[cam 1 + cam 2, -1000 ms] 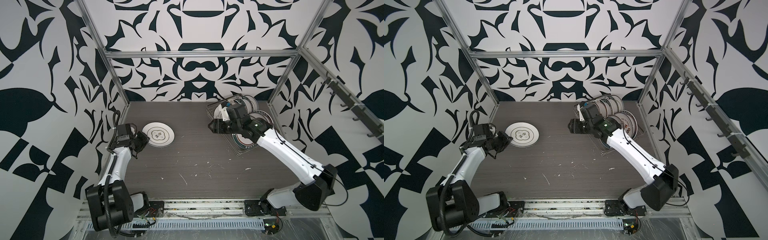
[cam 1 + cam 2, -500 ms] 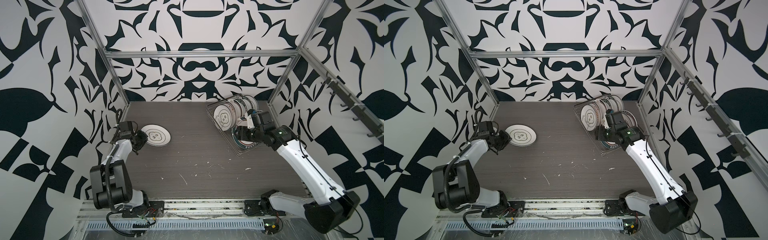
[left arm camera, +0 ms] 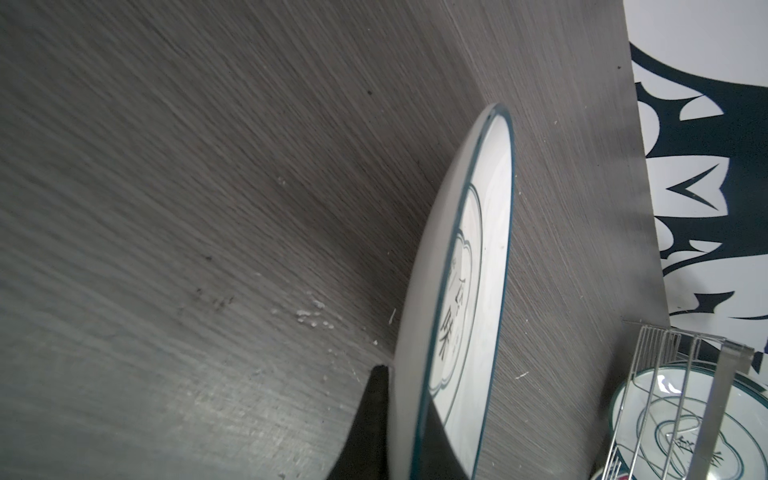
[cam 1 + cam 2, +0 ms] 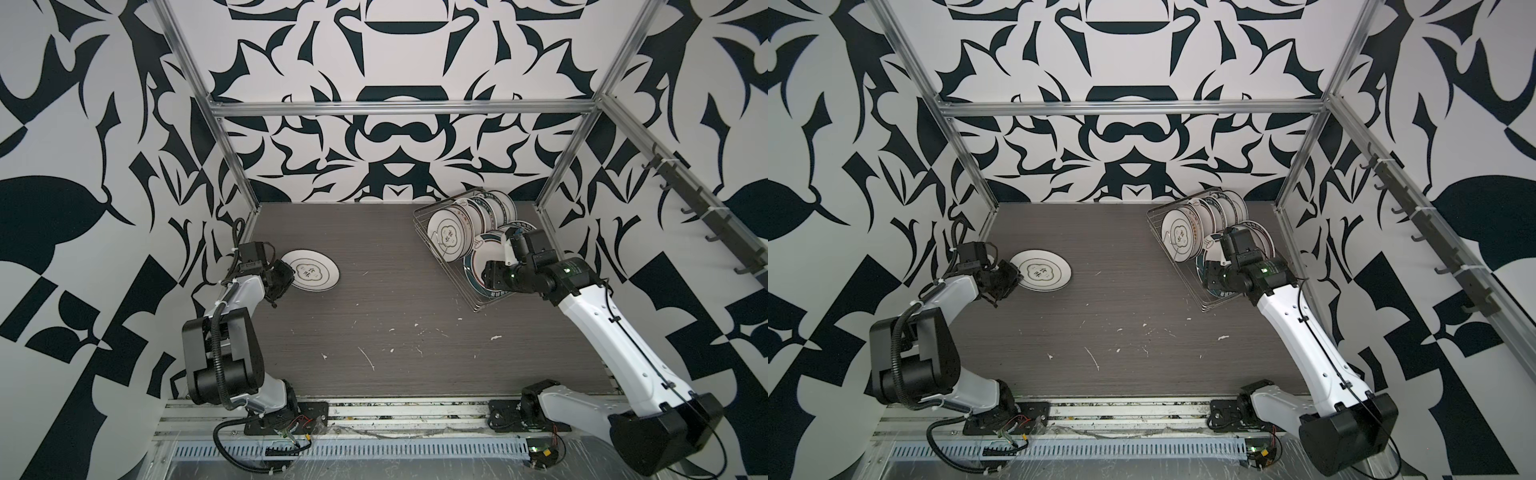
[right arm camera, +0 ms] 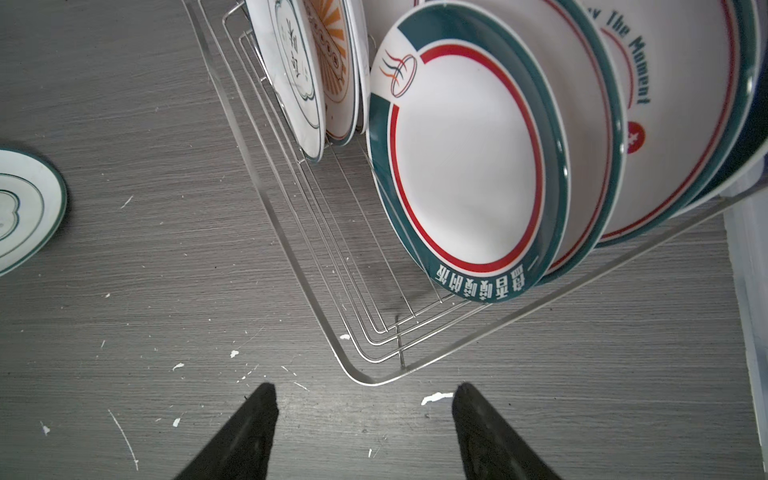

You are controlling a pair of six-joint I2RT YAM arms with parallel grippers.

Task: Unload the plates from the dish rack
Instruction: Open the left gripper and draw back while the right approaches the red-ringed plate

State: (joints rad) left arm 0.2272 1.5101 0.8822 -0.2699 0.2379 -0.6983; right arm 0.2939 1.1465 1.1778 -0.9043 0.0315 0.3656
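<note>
Far left on the table (image 4: pixel 374 324), the left gripper (image 4: pixel 284 279) is closed on the left rim of a lone plate (image 4: pixel 311 270); the left wrist view shows a dark finger on either side of that rim (image 3: pixel 409 399), both cut off by the frame; whether the held edge is lifted or lies flat I cannot tell. At far right stands the rack (image 4: pixel 469 297); small plates (image 4: pixel 449 235) stand on edge in its far row and large plates (image 4: pixel 482 257) in its near row, overlapping too much to count. The right arm hides part of the large plates in both top views. The right gripper (image 5: pixel 361 390) hangs over the rack's near left corner, jaws wide apart and empty; the lettered plates behind are cut off by the frame.
</note>
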